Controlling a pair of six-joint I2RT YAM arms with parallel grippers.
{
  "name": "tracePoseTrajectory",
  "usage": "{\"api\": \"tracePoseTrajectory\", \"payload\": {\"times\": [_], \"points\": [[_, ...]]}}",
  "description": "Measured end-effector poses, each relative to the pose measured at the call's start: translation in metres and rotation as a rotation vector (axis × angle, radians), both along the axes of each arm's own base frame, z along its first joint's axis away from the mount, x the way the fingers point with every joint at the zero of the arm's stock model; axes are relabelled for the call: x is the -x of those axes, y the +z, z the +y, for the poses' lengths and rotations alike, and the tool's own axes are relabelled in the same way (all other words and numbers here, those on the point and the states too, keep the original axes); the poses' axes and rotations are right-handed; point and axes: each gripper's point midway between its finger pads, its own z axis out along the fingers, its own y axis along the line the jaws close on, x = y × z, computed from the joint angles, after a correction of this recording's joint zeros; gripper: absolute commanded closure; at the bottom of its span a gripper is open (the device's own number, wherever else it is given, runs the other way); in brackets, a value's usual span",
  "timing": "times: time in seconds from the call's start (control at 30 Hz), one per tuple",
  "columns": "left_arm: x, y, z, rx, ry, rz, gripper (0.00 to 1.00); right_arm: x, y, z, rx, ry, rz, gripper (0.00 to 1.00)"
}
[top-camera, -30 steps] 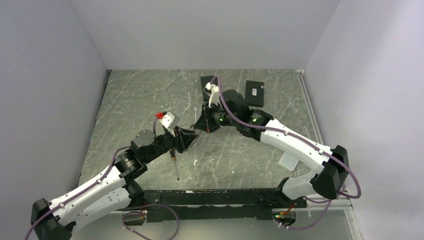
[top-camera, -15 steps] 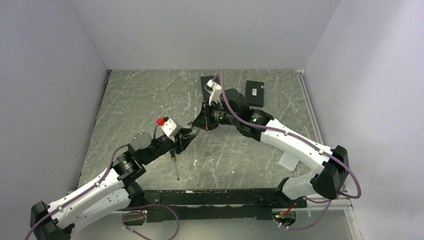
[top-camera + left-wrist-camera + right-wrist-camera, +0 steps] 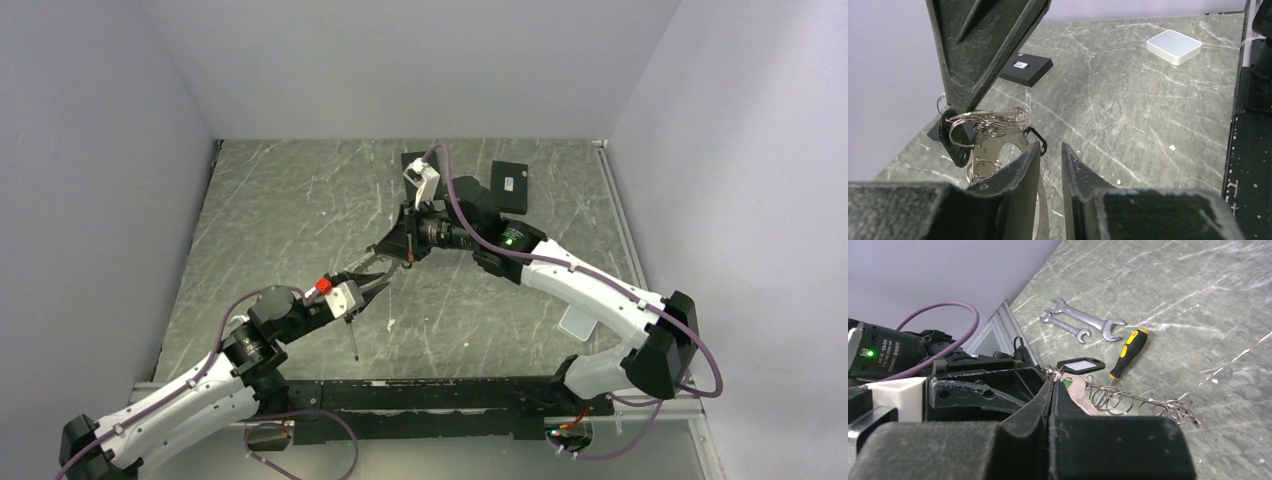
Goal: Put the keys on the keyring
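Note:
My right gripper [image 3: 385, 250] is shut on the keyring [image 3: 1120, 401], a bunch of thin wire rings held above the table. A flat silver key [image 3: 1083, 392] and a black tag with a white label [image 3: 1080, 364] hang from it. In the left wrist view the rings [image 3: 990, 120], a big silver key [image 3: 998, 145] and the black tag [image 3: 955, 142] hang under the right finger. My left gripper [image 3: 368, 282] sits just below and left of the bunch. In the left wrist view it [image 3: 1050, 150] shows its jaws a narrow gap apart. A key blade runs down between them, unclamped.
A yellow-and-black screwdriver [image 3: 350, 335] lies on the table near the left gripper; it also shows in the right wrist view [image 3: 1128, 352] beside two silver wrenches [image 3: 1080, 322]. Two black boxes [image 3: 510, 185] lie at the back. A white box [image 3: 578, 322] lies right of centre.
My left gripper has turned but hardly moved from its place. My right gripper has stayed nearly in place with the bunch.

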Motion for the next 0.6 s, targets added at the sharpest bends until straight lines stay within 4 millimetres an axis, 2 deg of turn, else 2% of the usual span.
{"api": "tracePoseTrajectory", "payload": {"times": [0.3,0.6], "points": [[0.003,0.006,0.003,-0.022,-0.009,-0.077,0.68,0.003,0.002,-0.003,-0.012,0.002,-0.003,1.00],[0.000,0.020,0.013,0.010,0.045,-0.113,0.65,0.006,-0.001,-0.005,-0.015,0.007,0.001,1.00]]}}
